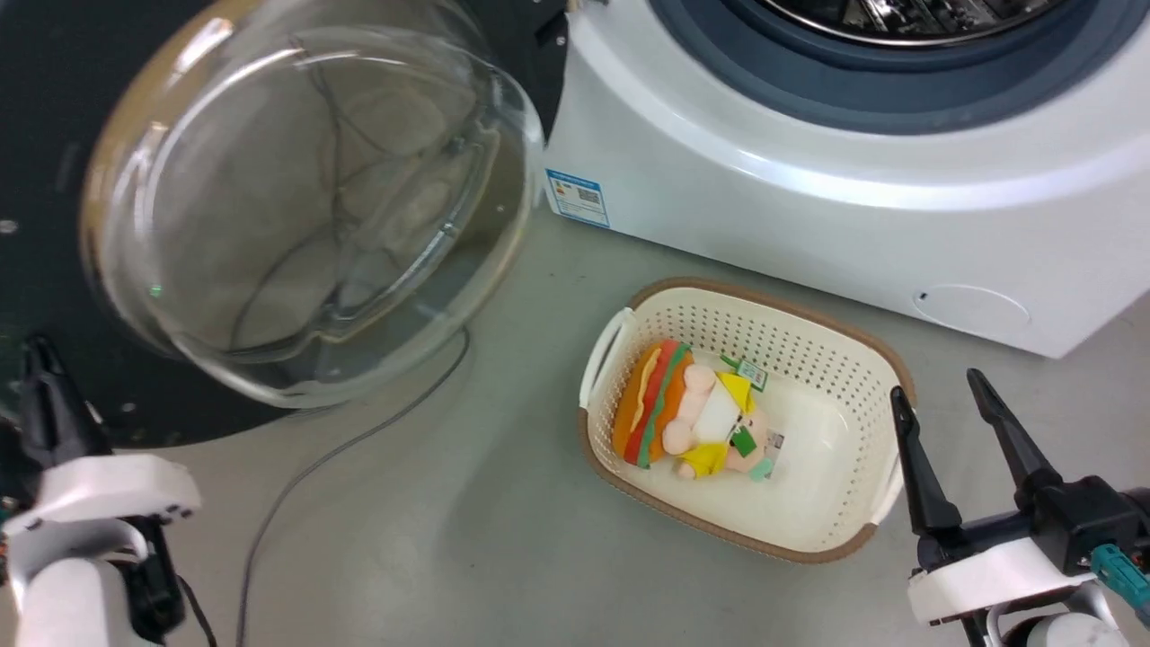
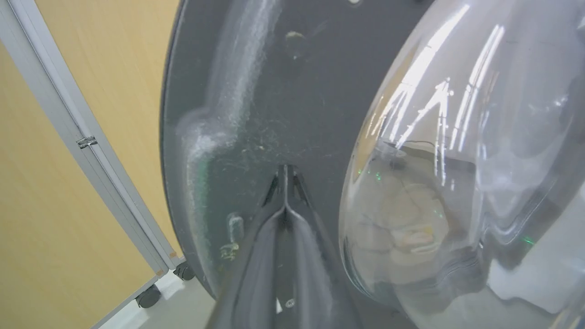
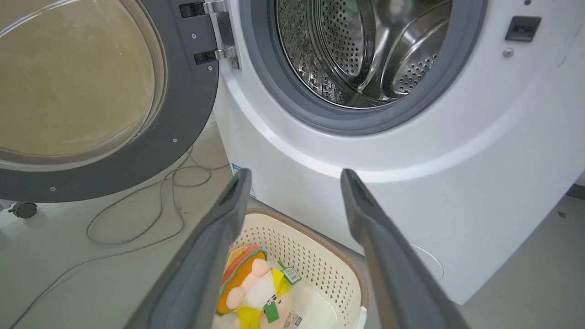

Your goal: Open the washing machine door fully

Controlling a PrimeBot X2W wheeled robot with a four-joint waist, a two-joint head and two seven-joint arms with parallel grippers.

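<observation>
Door [image 1: 305,207] swung open on hinge at left edge of machine [image 1: 809,207], glass bowl bulging toward camera, steel drum [image 3: 365,45] exposed. Left gripper [image 2: 284,173] out left of machine, jaws closed tip to tip, holding nothing, tips at door's dark inner face beside bowl, seeming to touch. Right gripper [image 1: 934,385] before machine's front, jaws wide, empty. Basket [image 1: 764,305] with plush toy [image 1: 692,413] on floor just in front of machine.

The washing machine door [image 1: 45,99] and drum [image 1: 898,13] are cut off by the head view's edges.
</observation>
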